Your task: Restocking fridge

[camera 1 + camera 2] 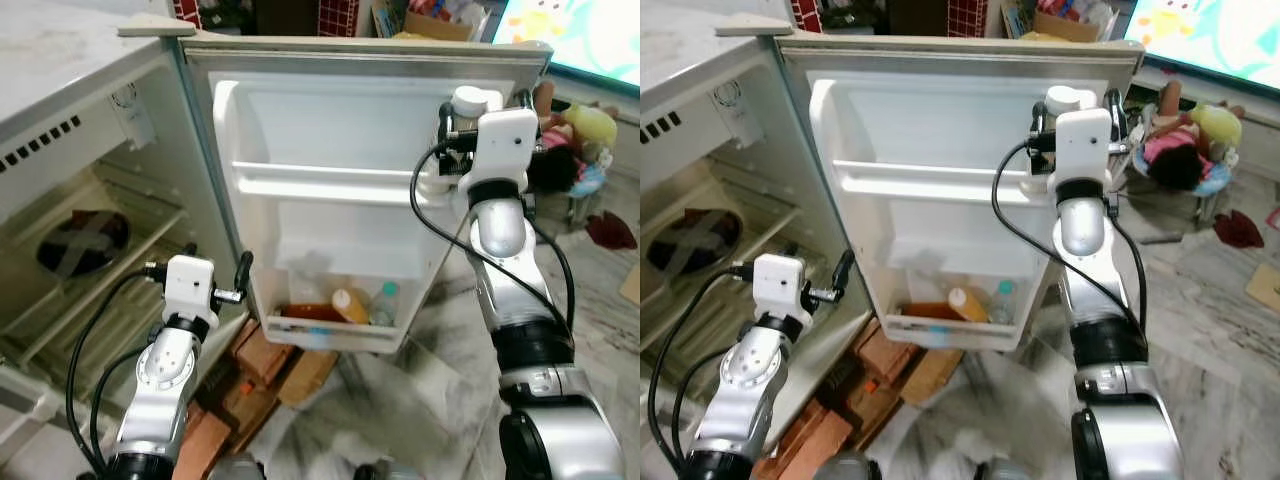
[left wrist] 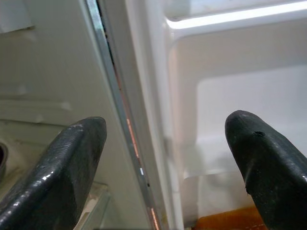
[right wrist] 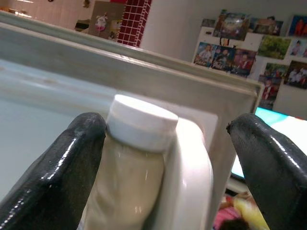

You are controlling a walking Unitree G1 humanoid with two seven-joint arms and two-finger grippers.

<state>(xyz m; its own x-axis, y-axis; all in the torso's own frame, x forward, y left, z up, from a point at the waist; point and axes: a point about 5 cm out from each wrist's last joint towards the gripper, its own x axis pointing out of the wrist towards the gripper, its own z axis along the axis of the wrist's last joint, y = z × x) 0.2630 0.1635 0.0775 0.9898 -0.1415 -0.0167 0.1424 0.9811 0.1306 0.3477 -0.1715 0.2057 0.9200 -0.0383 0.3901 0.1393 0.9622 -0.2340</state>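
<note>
While the left gripper [image 2: 163,163] hangs spread near the hinge edge, the right gripper [image 3: 165,158] straddles, fingers apart, a white-capped bottle [image 3: 132,163] at the door shelf's [image 1: 330,185] right end.

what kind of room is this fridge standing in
Most likely a lived-in home, perhaps a living room. The open fridge door holds bottles on its bottom shelf, a bright TV screen glows behind it, soft toys lie on a small stool on the marble floor, and family photos cover a wall.

Glossy white plastic fridge door [image 1: 330,215] liner, brushed metal edge — bottle [image 3: 132,167] cap matt plastic.
</note>
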